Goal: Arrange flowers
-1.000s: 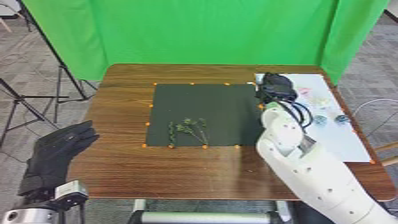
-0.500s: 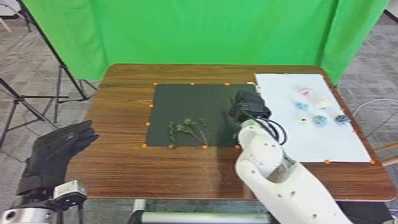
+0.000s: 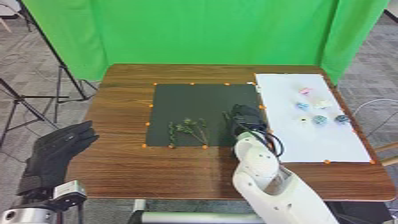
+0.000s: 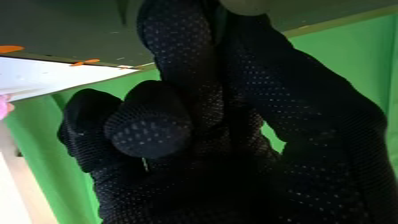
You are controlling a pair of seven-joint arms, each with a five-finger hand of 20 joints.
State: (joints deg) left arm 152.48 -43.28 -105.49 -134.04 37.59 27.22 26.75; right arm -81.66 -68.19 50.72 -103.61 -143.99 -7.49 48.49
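Green leafy sprigs (image 3: 187, 121) lie near-left on the dark square mat (image 3: 189, 98), stems roughly towards the near edge, probably grouped for composing, while pastel flower heads (image 3: 344, 119) wait on the white sheet (image 3: 313, 146) at right and the black-gloved right hand (image 3: 248, 118) seems curled round another thin green sprig (image 3: 227, 117).

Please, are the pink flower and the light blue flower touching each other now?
Apart. In the head view, some of the white sheet shows between the pink flower and the light blue flower.
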